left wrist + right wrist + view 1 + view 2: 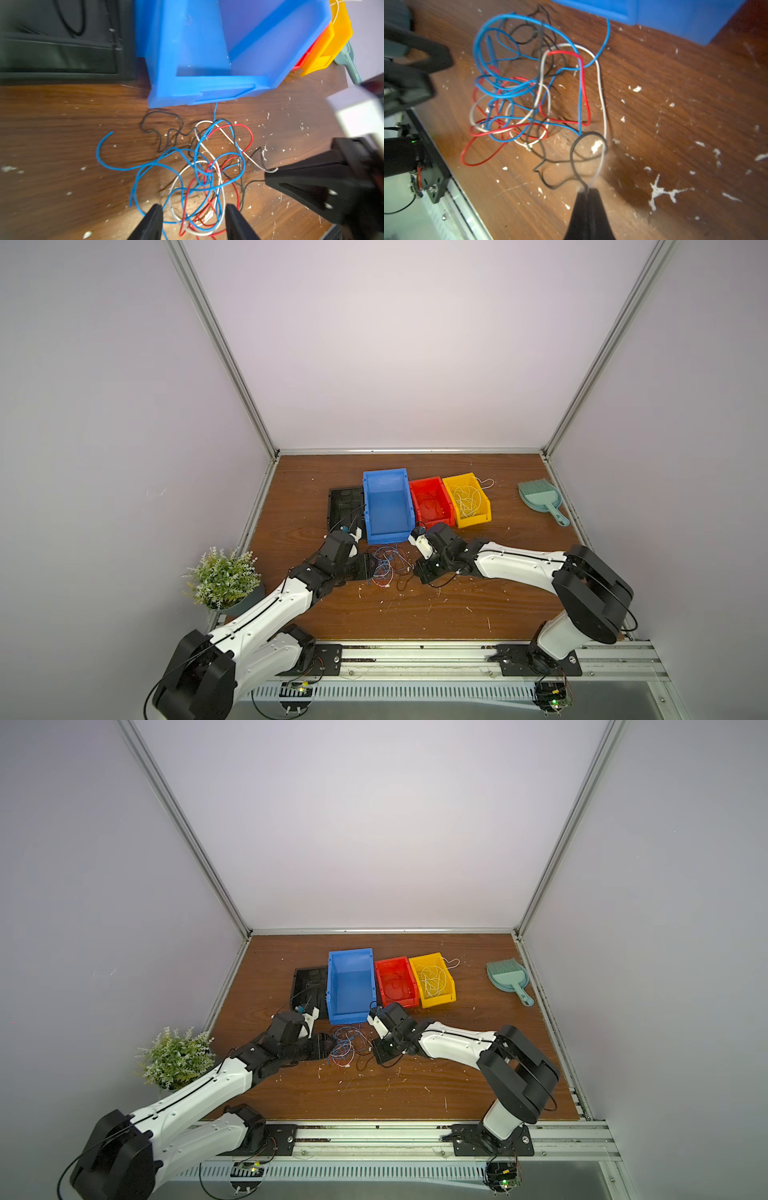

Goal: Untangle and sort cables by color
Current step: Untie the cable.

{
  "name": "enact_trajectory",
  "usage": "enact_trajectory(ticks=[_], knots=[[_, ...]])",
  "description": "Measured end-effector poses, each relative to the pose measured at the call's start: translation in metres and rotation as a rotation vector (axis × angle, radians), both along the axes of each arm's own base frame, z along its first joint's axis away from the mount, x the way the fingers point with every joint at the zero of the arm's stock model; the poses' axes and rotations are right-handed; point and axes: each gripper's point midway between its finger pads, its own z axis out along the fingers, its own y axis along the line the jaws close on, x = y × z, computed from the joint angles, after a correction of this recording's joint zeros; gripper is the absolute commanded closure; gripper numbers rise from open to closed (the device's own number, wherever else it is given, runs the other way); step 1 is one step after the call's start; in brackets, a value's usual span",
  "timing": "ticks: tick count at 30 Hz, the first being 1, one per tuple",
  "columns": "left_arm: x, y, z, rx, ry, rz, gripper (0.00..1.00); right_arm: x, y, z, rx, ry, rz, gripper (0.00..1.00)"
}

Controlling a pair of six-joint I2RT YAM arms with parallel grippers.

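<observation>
Right pincer (586, 190) pinching white cable (600, 87), left pincer (193, 206) half-open astride cable tangle (207, 172), blue bin (207, 83) edge beside

Left arm (270, 605), right arm (515, 568): white shells, black joint housings. Thin black cable run along each shell; small dark screws dotted. Left gripper (192, 205), right gripper (586, 190): matte black, tapered fingers. 2 black base plates (328, 657) bolted.

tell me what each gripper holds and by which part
Right gripper is shut on a white cable, pinched at its end; a black cable beside it may be caught too. Left gripper is open astride the tangle, holding nothing.
</observation>
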Motion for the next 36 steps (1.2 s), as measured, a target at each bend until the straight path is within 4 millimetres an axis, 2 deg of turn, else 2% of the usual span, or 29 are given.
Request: enact_trajectory(ticks=[7, 11, 13, 15, 20, 24, 30, 36], knots=[[0.000, -0.019, -0.017, 0.068, -0.006, -0.045, 0.47, -0.007, -0.014, 0.061, 0.097, -0.129, -0.010, 1.00], [0.003, -0.021, -0.041, 0.135, 0.027, -0.048, 0.47, -0.011, -0.027, 0.086, 0.105, -0.187, -0.011, 1.00], [0.006, -0.021, -0.052, 0.167, 0.041, -0.048, 0.48, -0.013, -0.031, 0.106, 0.126, -0.223, -0.003, 1.00], [0.013, -0.025, -0.052, 0.174, 0.024, -0.046, 0.49, -0.015, -0.032, 0.134, 0.167, -0.272, 0.007, 1.00], [0.022, -0.027, -0.053, 0.199, -0.014, -0.034, 0.50, -0.017, -0.035, 0.230, 0.322, -0.449, 0.026, 1.00], [0.025, -0.025, -0.054, 0.208, -0.036, -0.021, 0.50, -0.018, -0.051, 0.295, 0.379, -0.586, -0.010, 1.00], [0.028, -0.025, -0.053, 0.210, -0.057, -0.014, 0.50, -0.010, -0.089, 0.368, 0.371, -0.760, -0.141, 1.00], [0.028, -0.025, -0.053, 0.212, -0.059, -0.017, 0.50, -0.007, -0.109, 0.426, 0.392, -0.881, -0.215, 1.00]])
